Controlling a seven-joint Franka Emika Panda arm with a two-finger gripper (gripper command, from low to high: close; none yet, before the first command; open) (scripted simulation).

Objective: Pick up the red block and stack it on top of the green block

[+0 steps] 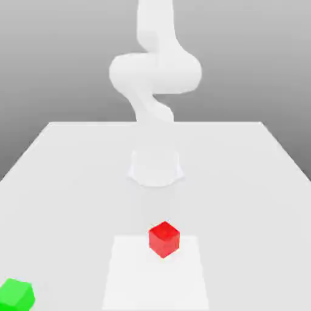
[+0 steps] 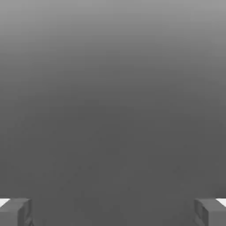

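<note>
Red block point(image 1: 163, 239), a small bright red plain-faced cube, sits alone on a paler square patch of the white surface point(image 1: 243, 182), corner toward the camera. Green cube point(image 1: 16, 294), its plain-faced twin, lies well apart at the exterior view's left edge. Jaws stand wide and empty. Risk, as I judge it: closing across the turned corners could twist or nudge the block, and the long carry invites an off-centre stack.
</note>
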